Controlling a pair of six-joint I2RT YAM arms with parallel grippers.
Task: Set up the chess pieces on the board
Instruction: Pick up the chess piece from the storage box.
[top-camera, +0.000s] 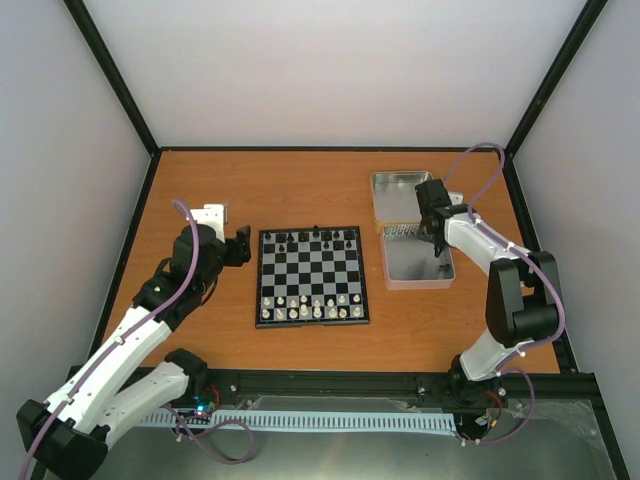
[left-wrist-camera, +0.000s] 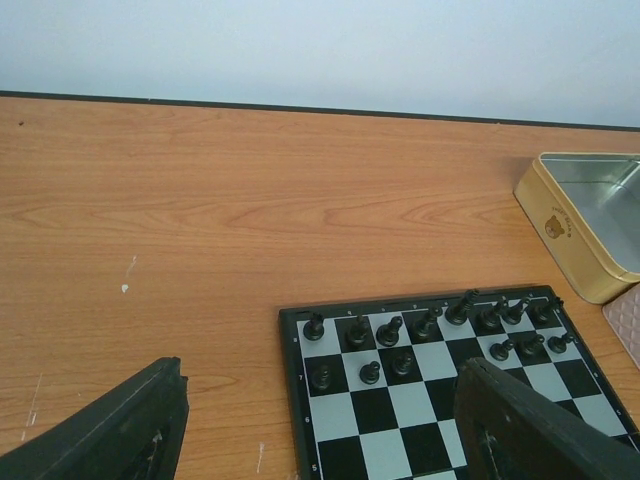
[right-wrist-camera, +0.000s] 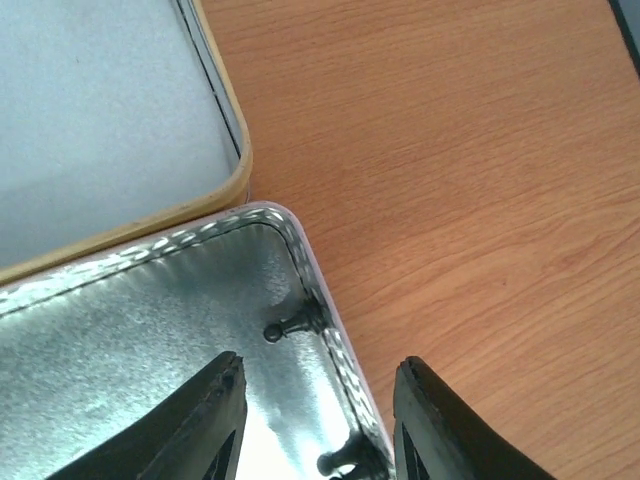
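Note:
The board (top-camera: 312, 277) lies mid-table with black chess pieces (top-camera: 316, 238) along its far rows and white pieces along its near row. In the left wrist view the board (left-wrist-camera: 380, 425) shows several black pieces (left-wrist-camera: 390, 330) standing on it. My left gripper (left-wrist-camera: 320, 420) is open and empty, just left of the board (top-camera: 238, 247). My right gripper (right-wrist-camera: 318, 400) is open above the corner of a silver tin (right-wrist-camera: 120, 330). Two black pawns lie inside against its wall, one (right-wrist-camera: 290, 325) ahead of the fingers and one (right-wrist-camera: 345, 458) between them.
A second tin (top-camera: 398, 195) with a gold rim sits behind the first tin (top-camera: 418, 262) at the right; it also shows in the left wrist view (left-wrist-camera: 590, 225) and right wrist view (right-wrist-camera: 100, 120). Bare wooden table (top-camera: 300, 190) lies beyond the board.

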